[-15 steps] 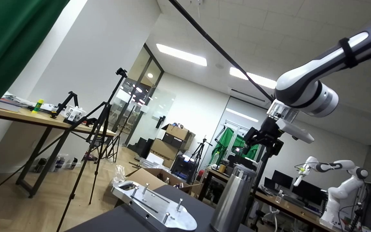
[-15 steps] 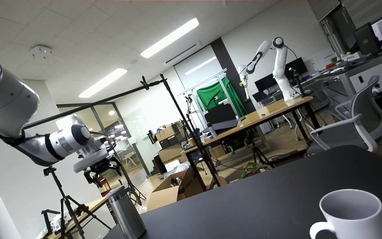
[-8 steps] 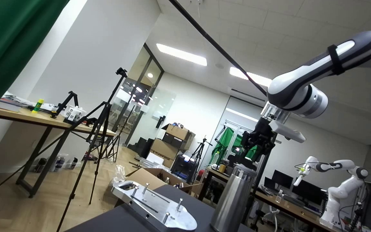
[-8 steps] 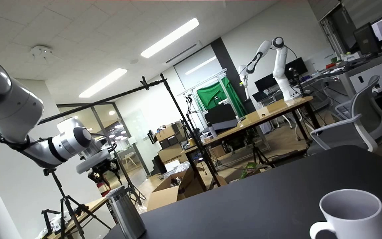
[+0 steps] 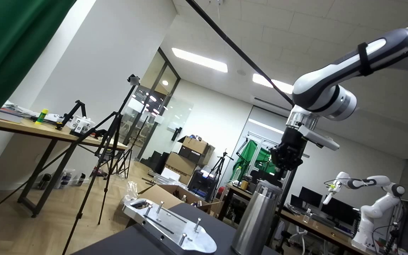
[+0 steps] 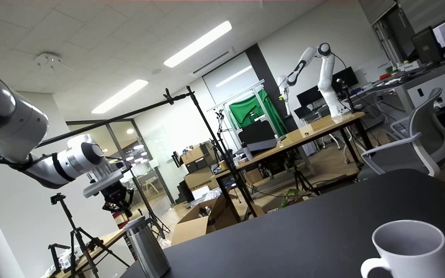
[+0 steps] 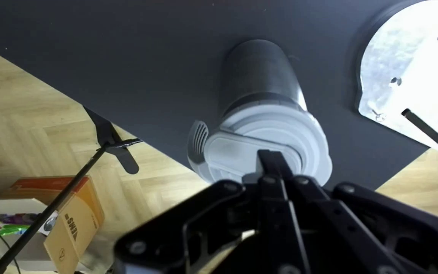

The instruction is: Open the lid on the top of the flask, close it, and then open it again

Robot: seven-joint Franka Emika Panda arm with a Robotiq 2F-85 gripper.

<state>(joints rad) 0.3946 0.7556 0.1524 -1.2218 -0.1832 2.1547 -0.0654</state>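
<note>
In an exterior view, from left to right: a green cloth (image 5: 9,46) fills the upper left corner. A wooden side table (image 5: 48,132) stands next, carrying a glue stick (image 5: 41,116) among other items. A black tripod (image 5: 115,122) is positioned in front of this table. An open-topped cardboard box (image 5: 159,195) follows. A flat metal plate (image 5: 190,238), fitted with upright bolts (image 5: 197,225), rests on the dark tabletop (image 5: 133,241). The flask (image 5: 255,223) stands upright on the same tabletop, to the right of the plate. The lid (image 5: 270,187) is seated on the upper end of the flask. The robot arm (image 5: 326,90) extends in from the upper right. A second robot arm (image 5: 372,213) stands in the background, far right.

In the wrist view, from left to right: a curved, ribbed handle (image 7: 195,142) projects beside the lid. An elongated panel (image 7: 238,152) lies in the top face of the lid. The gripper (image 7: 275,156) is positioned over the lid. Gripper state: fingers (image 7: 278,167) fully together, no object held. Contact between fingertips and lid cannot be determined. The plate lies at the right, apart from the flask.

In an exterior view, from left to right: the robot arm carries the gripper pointing downward; the flask stands at the lower left; a white mug (image 6: 419,264) occupies the lower right corner.
</note>
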